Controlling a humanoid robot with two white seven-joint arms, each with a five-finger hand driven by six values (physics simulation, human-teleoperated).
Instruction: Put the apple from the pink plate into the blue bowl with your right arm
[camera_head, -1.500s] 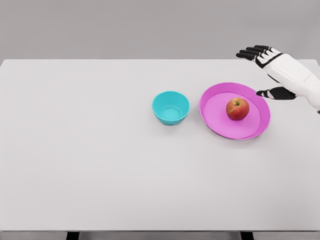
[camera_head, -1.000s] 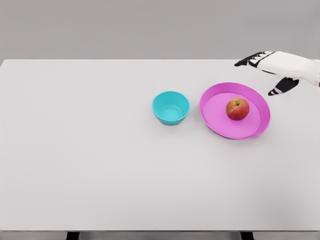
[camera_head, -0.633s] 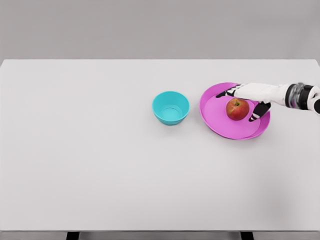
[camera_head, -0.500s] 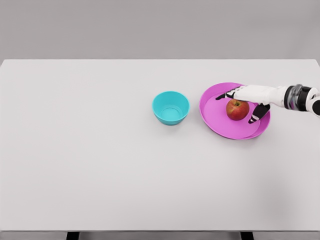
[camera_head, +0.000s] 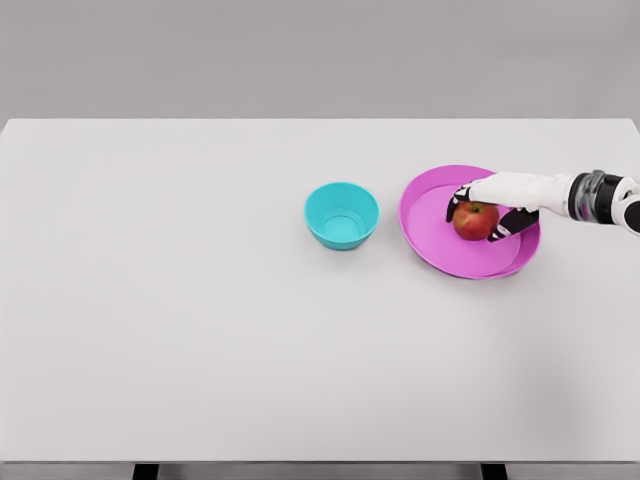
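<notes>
Head view: white table (camera_head: 200, 330) fills most of the frame, grey wall behind it. Two dark table legs just show at the bottom edge.

Blue bowl (camera_head: 342, 215) sits upright near the table's middle, a bit right of centre, nothing inside it. Pink plate (camera_head: 440, 240) lies just beside the bowl on its right, w/ a small gap between the two, not touching.

Apple (camera_head: 475, 221) is on the plate, in the plate's right half, red w/ a yellowish patch. It rests on the plate's floor, not lifted as far as can be told.

Right arm comes in from the right edge, forearm roughly level, w/ a dark and silver wrist ring near the edge. Right hand (camera_head: 497, 200) lies over the apple's top and far side. Fingers (camera_head: 458, 201) curl down around the apple's left side, black tips against the fruit; thumb (camera_head: 512, 225) wraps the near right side. So the hand is closed round the apple, fingers narrow, pinching it from both sides. Most of the apple's front face shows between fingers and thumb.

Hand and apple are both well inside the plate's rim; the thumb's base is near the rim's right part. Bowl is well apart from the hand.

Left arm: not seen in this view.
</notes>
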